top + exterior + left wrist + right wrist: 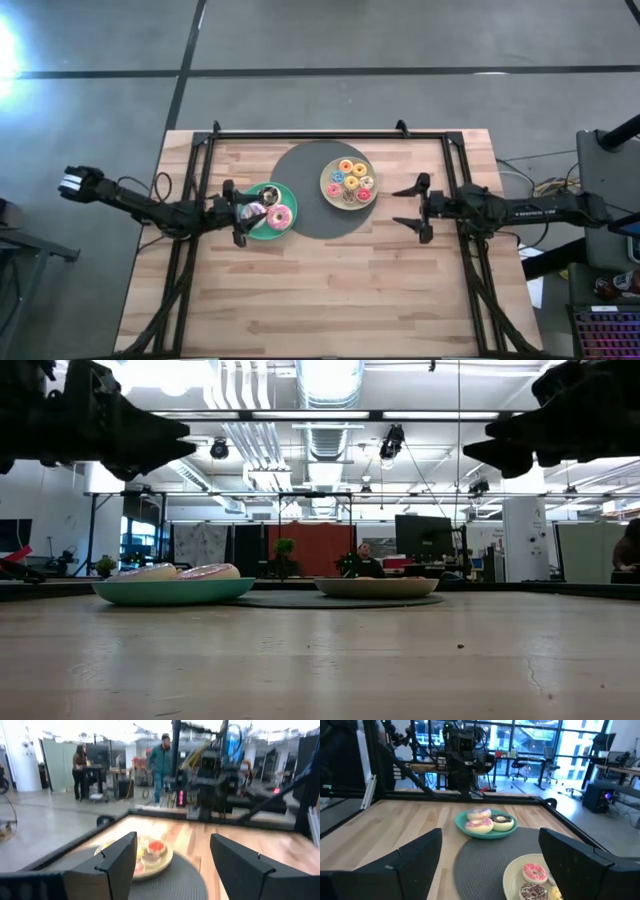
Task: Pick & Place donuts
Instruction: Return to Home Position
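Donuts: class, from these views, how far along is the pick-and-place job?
Done: three larger donuts sit on the teal plate, small donuts on the pale plate. In hand: nothing; left gripper and right gripper have open, empty fingers. Left: no donut shows off a plate.

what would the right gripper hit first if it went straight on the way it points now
Probably the left gripper. The right gripper hangs open above the table, aimed level across it, so it should clear the pale plate and teal plate; exact heights are hard to judge.
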Controlling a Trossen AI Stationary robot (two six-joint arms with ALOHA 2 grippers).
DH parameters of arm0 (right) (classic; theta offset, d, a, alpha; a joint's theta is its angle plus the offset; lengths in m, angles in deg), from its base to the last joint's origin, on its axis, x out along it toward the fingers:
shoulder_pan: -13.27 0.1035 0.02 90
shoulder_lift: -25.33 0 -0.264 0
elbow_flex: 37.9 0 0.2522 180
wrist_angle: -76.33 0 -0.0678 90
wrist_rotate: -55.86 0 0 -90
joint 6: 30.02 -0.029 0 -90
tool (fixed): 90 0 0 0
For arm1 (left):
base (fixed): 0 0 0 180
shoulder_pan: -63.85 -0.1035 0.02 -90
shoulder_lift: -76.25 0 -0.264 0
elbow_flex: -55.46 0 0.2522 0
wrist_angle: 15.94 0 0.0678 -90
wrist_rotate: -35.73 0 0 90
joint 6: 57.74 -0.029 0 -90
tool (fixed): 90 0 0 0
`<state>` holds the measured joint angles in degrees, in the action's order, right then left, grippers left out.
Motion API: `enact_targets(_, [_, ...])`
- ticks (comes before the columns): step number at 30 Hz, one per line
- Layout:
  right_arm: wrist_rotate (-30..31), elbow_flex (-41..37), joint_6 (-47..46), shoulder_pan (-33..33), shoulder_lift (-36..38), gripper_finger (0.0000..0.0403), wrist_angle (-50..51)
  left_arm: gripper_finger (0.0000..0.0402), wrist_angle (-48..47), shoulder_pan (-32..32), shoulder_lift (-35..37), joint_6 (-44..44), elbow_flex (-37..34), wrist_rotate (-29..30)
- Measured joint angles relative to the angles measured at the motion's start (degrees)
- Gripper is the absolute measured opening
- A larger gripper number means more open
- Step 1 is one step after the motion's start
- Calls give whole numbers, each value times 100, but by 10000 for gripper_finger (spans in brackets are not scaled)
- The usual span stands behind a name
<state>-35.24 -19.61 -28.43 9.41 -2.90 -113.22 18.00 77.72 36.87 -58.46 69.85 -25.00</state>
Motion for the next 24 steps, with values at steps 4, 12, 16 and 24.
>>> enact_targets(4, [-5,-82,83,28,165,320,15,227,-263,0,236,83,0,-18])
enact_targets(12, [-40,-339,-15,283,354,316,-9,227,-464,-9,894,-484,-2,-7])
enact_targets(16, [-22,-339,129,372,460,321,-10,227,-898,-56,1368,-526,-6,24])
enact_targets(24, [109,-403,224,376,847,326,78,227,-1734,-63,2194,-513,-11,28])
